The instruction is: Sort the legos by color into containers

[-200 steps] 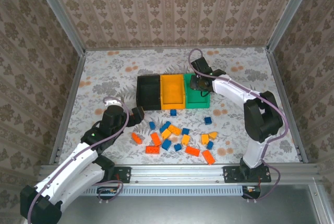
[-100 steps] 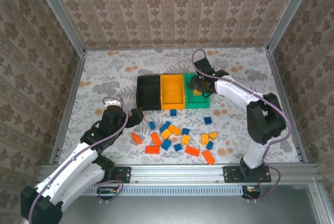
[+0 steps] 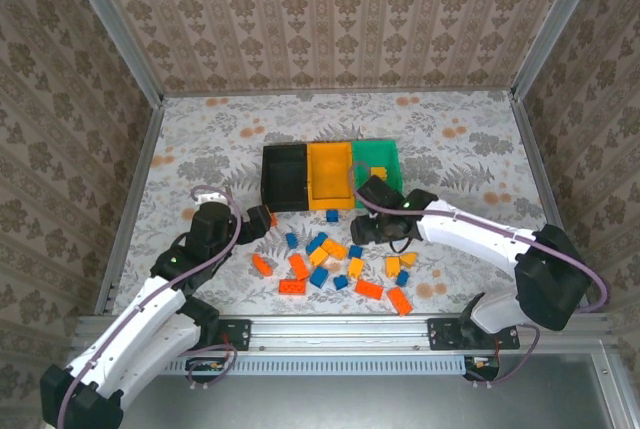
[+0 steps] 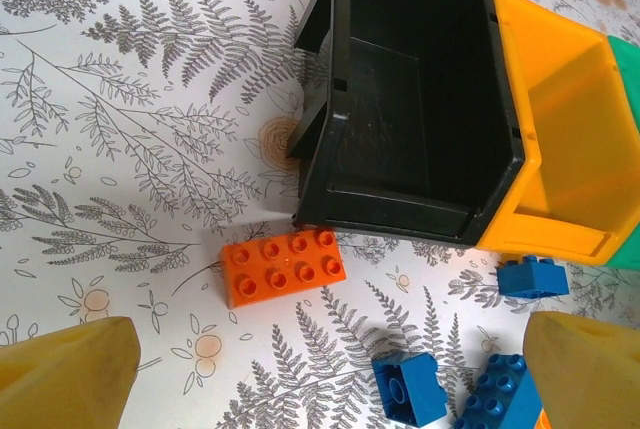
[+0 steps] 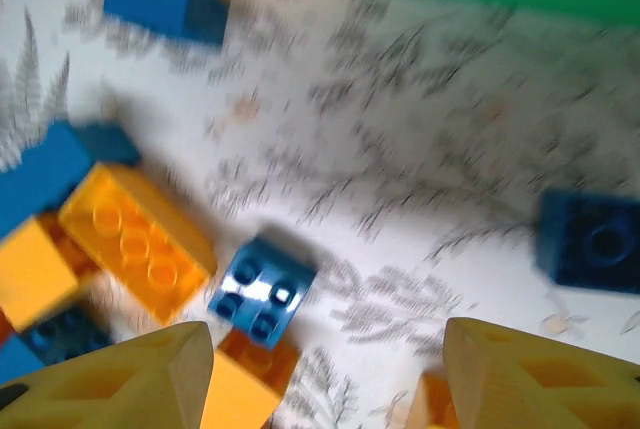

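Containers: we see the black bin (image 3: 284, 177), orange bin (image 3: 330, 177) and green bin (image 3: 377, 164) joined in 1 row on the worktop (image 3: 200, 149), tops open so bricks can drop straight in.
Legos: the legos (image 3: 335, 261) lie scattered at 6 o'clock from the bins, the 3 colours mixed; we judge most of the sorting is not yet done.
Left gripper: the left gripper (image 4: 330, 349) is spread wide and carries nothing. Its fingers straddle a red-orange brick (image 4: 283, 267) that lies flat, studs up, just beside the black bin's near wall at its 7 o'clock. We read that pose as lined up for a pick.
Right gripper: the right gripper (image 5: 325, 349) is also spread and empty, low over the 3 o'clock side of the pile. A small blue brick (image 5: 262, 294) lies at 11 o'clock from the gap, beside a yellow-orange brick (image 5: 135, 239). That view is blurred.
Next move: we think each arm needs to descend and close on 1 brick alone.
Risk: the blue brick's close neighbours may get nudged or pinched along with it.
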